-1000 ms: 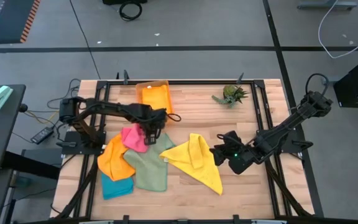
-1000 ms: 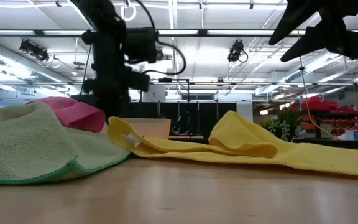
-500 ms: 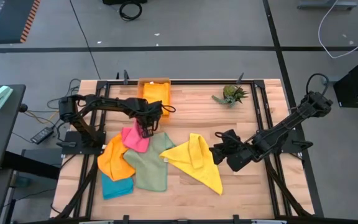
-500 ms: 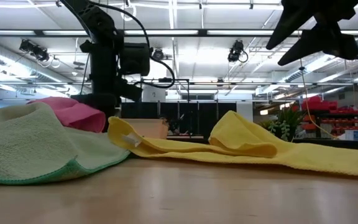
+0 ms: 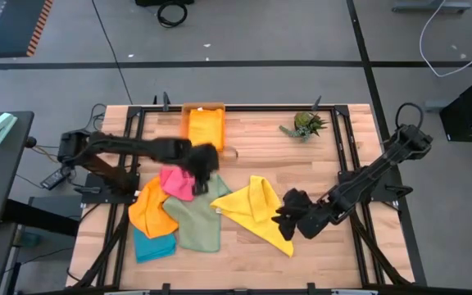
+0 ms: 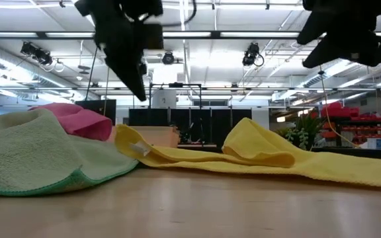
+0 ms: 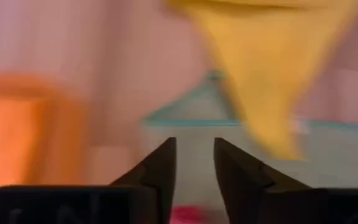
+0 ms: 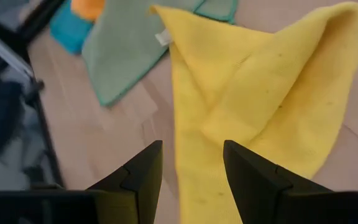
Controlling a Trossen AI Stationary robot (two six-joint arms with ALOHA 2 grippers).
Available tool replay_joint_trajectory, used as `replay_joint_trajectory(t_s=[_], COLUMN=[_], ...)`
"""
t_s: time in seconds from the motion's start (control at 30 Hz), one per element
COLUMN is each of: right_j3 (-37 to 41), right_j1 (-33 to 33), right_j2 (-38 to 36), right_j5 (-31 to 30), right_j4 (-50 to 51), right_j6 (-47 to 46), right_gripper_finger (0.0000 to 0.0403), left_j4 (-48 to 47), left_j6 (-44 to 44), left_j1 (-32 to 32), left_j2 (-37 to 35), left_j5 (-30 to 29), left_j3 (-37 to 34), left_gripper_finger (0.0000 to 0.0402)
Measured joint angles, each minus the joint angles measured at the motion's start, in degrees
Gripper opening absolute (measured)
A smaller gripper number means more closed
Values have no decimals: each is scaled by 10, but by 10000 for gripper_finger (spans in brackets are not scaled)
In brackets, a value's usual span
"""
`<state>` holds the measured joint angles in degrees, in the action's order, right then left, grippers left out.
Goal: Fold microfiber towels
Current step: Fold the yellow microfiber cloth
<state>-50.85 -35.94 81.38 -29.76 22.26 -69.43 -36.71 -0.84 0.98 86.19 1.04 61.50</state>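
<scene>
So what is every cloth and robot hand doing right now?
yellow towel: loosely folded, rumpled, flat on the table
sage green towel: spread out, partly under others
pink towel: bunched up
orange towel: crumpled
teal towel: mostly buried under the pile
orange tray: holds a folded towel
left end effector: slightly open, empty, above pink towel
right end effector: open, empty, over yellow towel
</scene>
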Motion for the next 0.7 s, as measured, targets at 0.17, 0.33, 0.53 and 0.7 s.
replay_joint_trajectory(t_s=[0.17,0.33,0.53,0.7], right_j3=[0,0,0,0], right_j1=[4,9,9,10], right_j2=[19,20,22,55], right_j5=[-1,-2,-2,-26], right_j4=[1,-1,-3,-35], right_j6=[49,49,45,170], right_gripper_finger=[176,176,176,176], left_j4=[42,53,48,59], left_j6=[0,-32,-76,-94], left_j1=[-81,-125,-146,-143], left_j2=[41,81,117,122], left_j5=[-9,-29,-43,-92], left_j3=[0,0,-1,-1], left_gripper_finger=[174,196,184,166])
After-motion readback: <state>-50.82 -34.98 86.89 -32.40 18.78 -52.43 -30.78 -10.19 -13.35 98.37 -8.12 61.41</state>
